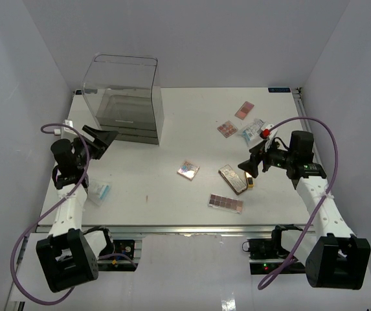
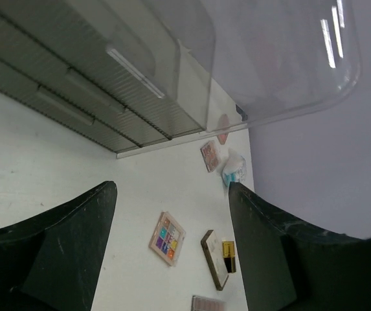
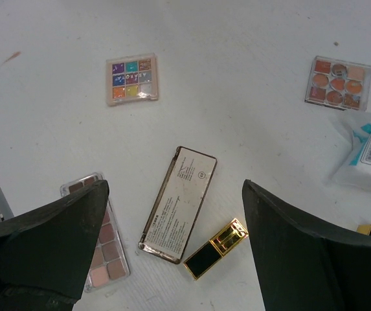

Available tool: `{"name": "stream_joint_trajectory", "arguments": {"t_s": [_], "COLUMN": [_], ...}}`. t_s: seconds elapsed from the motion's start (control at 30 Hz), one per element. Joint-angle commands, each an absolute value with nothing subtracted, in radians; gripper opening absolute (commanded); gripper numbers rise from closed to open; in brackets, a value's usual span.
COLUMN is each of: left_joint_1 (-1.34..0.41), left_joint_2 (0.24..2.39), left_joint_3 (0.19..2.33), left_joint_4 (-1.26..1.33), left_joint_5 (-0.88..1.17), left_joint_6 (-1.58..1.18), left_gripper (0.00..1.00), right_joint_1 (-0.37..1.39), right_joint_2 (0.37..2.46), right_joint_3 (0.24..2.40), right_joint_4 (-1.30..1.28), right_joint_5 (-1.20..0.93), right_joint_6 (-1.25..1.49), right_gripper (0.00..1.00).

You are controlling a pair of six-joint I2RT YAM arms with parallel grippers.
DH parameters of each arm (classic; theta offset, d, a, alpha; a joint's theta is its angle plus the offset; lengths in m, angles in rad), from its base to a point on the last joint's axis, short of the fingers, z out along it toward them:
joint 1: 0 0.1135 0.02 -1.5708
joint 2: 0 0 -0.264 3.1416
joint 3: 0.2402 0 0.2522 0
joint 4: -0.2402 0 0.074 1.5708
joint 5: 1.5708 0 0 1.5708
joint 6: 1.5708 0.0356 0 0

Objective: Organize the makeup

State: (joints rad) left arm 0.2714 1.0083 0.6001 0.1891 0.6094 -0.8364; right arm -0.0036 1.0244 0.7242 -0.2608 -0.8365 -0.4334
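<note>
The silver case (image 3: pixel 178 204) lies flat on the bench (image 1: pixel 140 175), right of the middle, its printed side up. A black-gold tube (image 3: pixel 215 248) lies just beside its near right corner. A long brown palette (image 1: pixel 225 203) lies nearer the arms, close to the case but apart from it. A small nine-colour palette (image 3: pixel 132 79) sits to the case's left. Further back on the right are an orange palette (image 3: pixel 337 82), a blue-white packet (image 3: pixel 370 152) just beside it, and a pink palette (image 1: pixel 244 109) behind both. A second packet (image 1: pixel 100 191) lies at the near left edge of the bench. The right fingers (image 3: pixel 49 233) hover spread apart over the case and tube, gripping nothing. The left fingers (image 2: pixel 62 246) are also spread wide and empty, raised near the clear box (image 1: pixel 125 97) that stands at the far left
</note>
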Motion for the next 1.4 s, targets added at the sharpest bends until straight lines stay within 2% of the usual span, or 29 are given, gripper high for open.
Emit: {"name": "stream_joint_trajectory", "arguments": {"t_s": [0.0,0.23,0.7,0.8,1.1,1.23,1.37], "left_joint_1": [0.32,0.318,0.275,0.254,0.225,0.225,0.225], "left_joint_2": [1.095,1.312,1.582,1.626,1.672,1.694,1.712], "left_joint_3": [0.564,0.616,0.734,0.777,0.845,0.855,0.854], "left_joint_4": [0.292,0.515,0.679,0.711,0.706,0.69,0.705], "left_joint_5": [0.641,0.719,0.759,0.757,0.739,0.738,0.739], "left_joint_6": [-1.016,-1.087,-1.138,-1.157,-1.162,-1.158,-1.167], "left_gripper": [0.79,0.68,0.54,0.48,0.45,0.38,0.26], "right_joint_1": [-0.002,-0.002,-0.002,-0.002,-0.002,-0.002,-0.002], "right_joint_2": [0.934,0.796,0.816,0.819,0.823,0.827,0.823], "right_joint_3": [0.681,0.588,0.586,0.584,0.583,0.583,0.58], "right_joint_4": [-0.232,-0.106,-0.106,-0.106,-0.104,-0.106,-0.104], "right_joint_5": [-0.924,-0.965,-0.96,-0.96,-0.962,-0.963,-0.962], "right_joint_6": [-0.507,-0.501,-0.514,-0.52,-0.524,-0.523,-0.524], "right_gripper": [0.9,0.95,0.99,0.99,0.99,0.99,0.99]}}
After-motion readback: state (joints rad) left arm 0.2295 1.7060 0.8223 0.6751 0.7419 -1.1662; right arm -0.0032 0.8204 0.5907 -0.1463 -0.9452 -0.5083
